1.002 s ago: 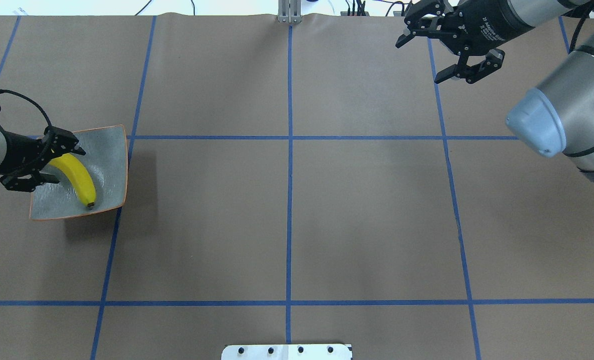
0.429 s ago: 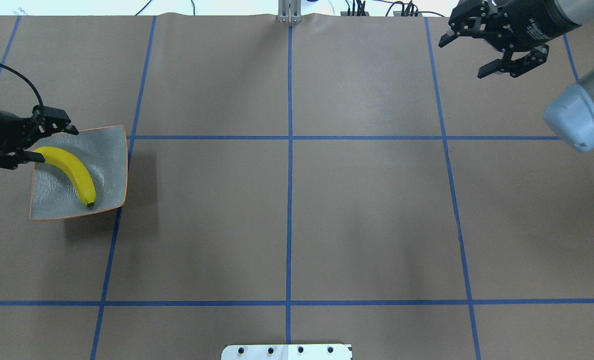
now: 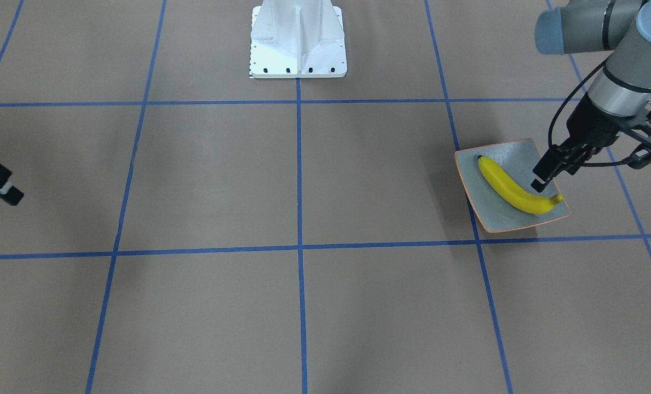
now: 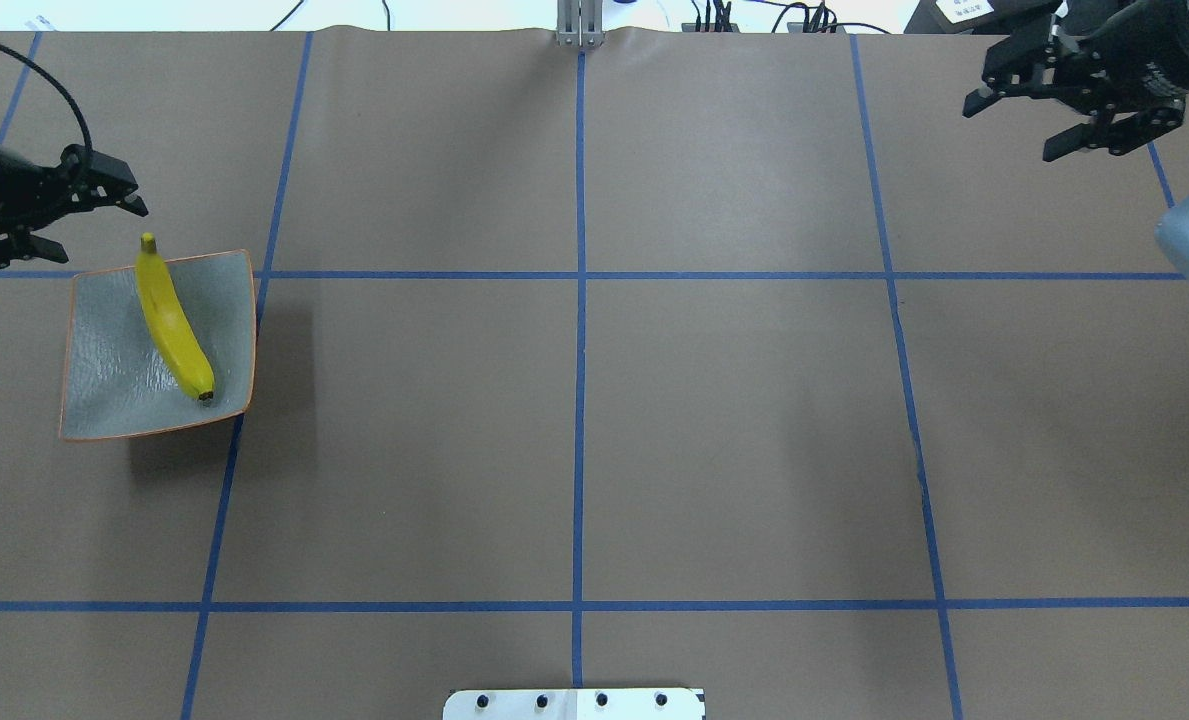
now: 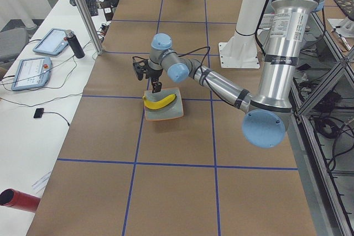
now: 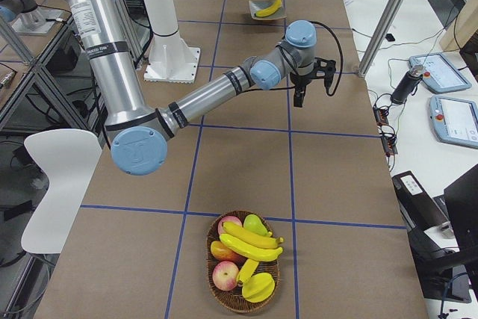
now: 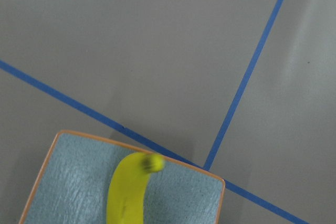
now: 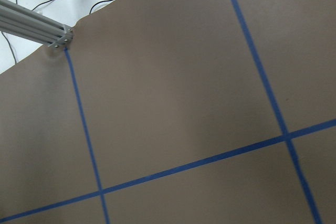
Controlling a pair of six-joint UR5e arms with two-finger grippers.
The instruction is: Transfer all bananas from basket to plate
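Saw a brown-papered table (image 4: pixel 734 430) gridded with blue tape (image 4: pixel 580 400), a white mounting pedestal (image 3: pixel 298 44) at the robot's edge. Spotted a label strip (image 5: pixel 275 23) on the left arm (image 5: pixel 285 53) in the left side view, too small to read. Noted a wicker basket (image 6: pixel 212 293) at the table's right end, well apart from the plate (image 4: pixel 104 390), holding bananas (image 6: pixel 250 237) among other fruit. Found the square grey-blue plate at the left end. Caught the left gripper (image 4: pixel 104 233) just beyond the plate's far edge, fingers spread, empty. Caught the right gripper (image 4: pixel 1006 134) near the far right corner, likewise spread and empty. Found one banana (image 4: pixel 172 325) lying diagonally on the plate, stem poking over the far rim.
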